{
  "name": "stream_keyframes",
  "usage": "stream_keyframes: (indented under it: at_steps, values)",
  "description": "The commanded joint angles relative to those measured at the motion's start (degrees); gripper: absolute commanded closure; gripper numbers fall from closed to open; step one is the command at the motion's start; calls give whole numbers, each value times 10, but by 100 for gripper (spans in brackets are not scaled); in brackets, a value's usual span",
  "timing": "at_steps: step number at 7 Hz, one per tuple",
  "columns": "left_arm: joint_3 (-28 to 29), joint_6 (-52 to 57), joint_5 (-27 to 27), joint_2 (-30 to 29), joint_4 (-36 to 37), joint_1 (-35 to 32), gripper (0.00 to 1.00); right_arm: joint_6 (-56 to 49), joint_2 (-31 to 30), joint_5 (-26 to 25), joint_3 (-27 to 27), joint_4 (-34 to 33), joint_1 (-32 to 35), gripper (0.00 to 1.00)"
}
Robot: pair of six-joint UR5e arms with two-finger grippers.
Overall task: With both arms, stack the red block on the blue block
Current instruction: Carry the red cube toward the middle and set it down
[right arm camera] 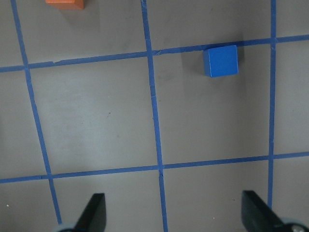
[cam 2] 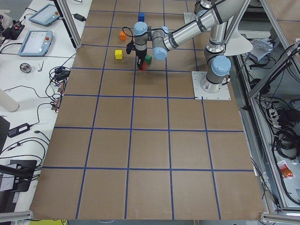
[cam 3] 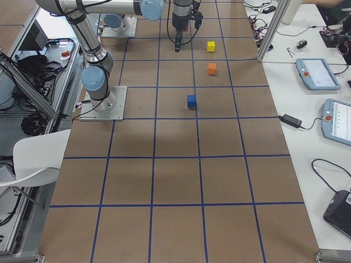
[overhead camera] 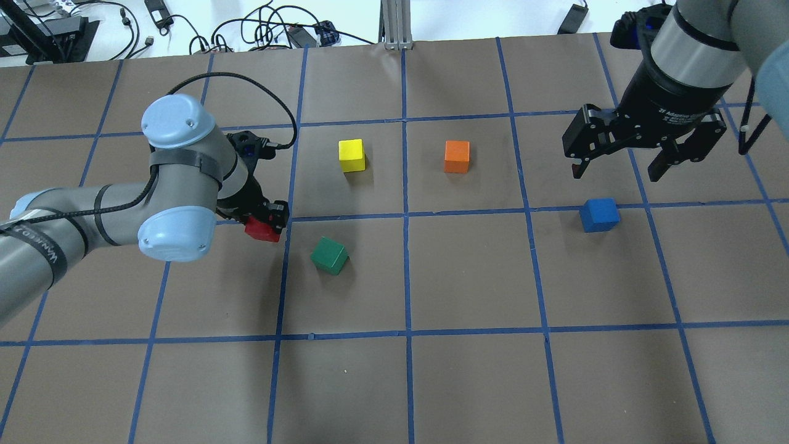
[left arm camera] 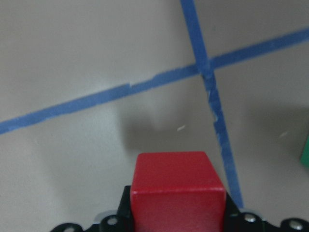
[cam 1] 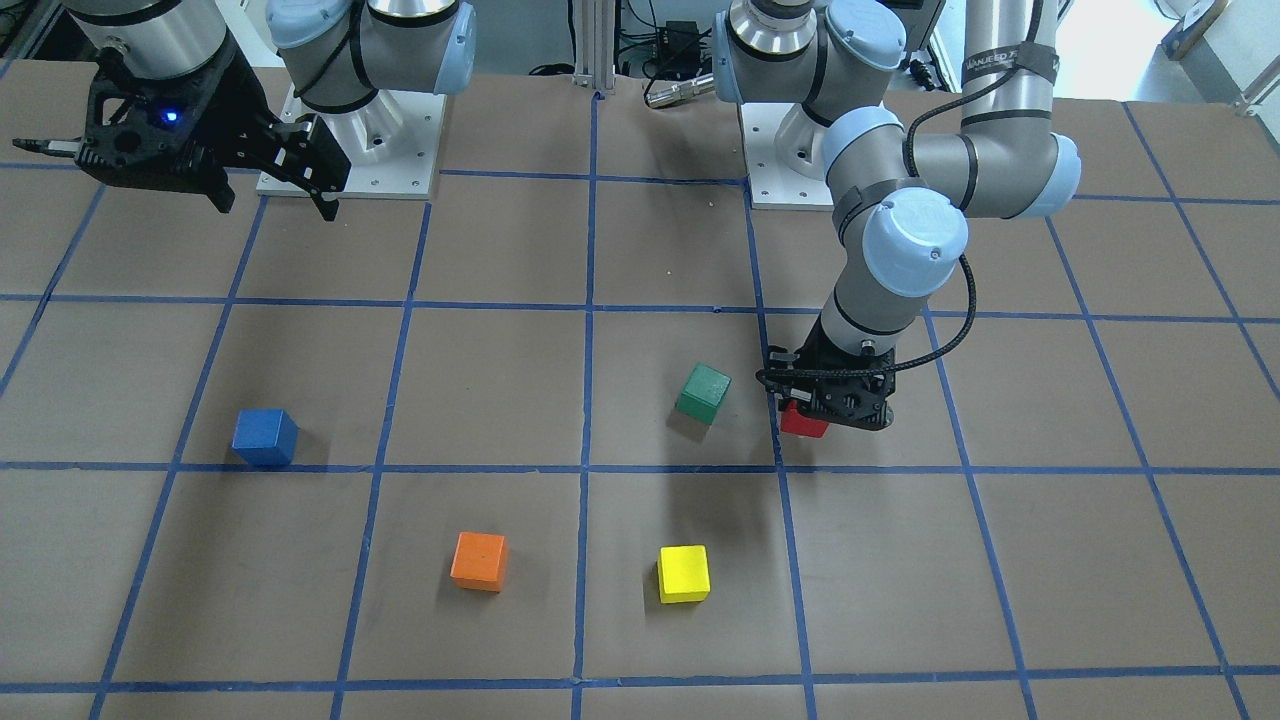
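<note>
My left gripper is shut on the red block, low over the table by a blue tape crossing. The left wrist view shows the red block between the jaws, with its shadow on the table beyond it. The front view shows the left gripper over the red block. The blue block sits alone on the table on the right side. My right gripper is open and empty, held high just short of the blue block.
A green block lies tilted close to the right of the red block. A yellow block and an orange block sit farther out near the middle. The arms' base plates stand at the robot's edge.
</note>
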Motion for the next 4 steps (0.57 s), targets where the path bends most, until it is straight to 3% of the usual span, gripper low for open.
stream_keyframes:
  at_steps: [1, 4]
  values:
    - [129, -138, -10, -53, -66, -81, 100, 1, 0, 0, 1, 0, 0, 0]
    - [226, -288, -6, -154, -62, -185, 100, 2, 0, 0, 3, 1, 0, 0]
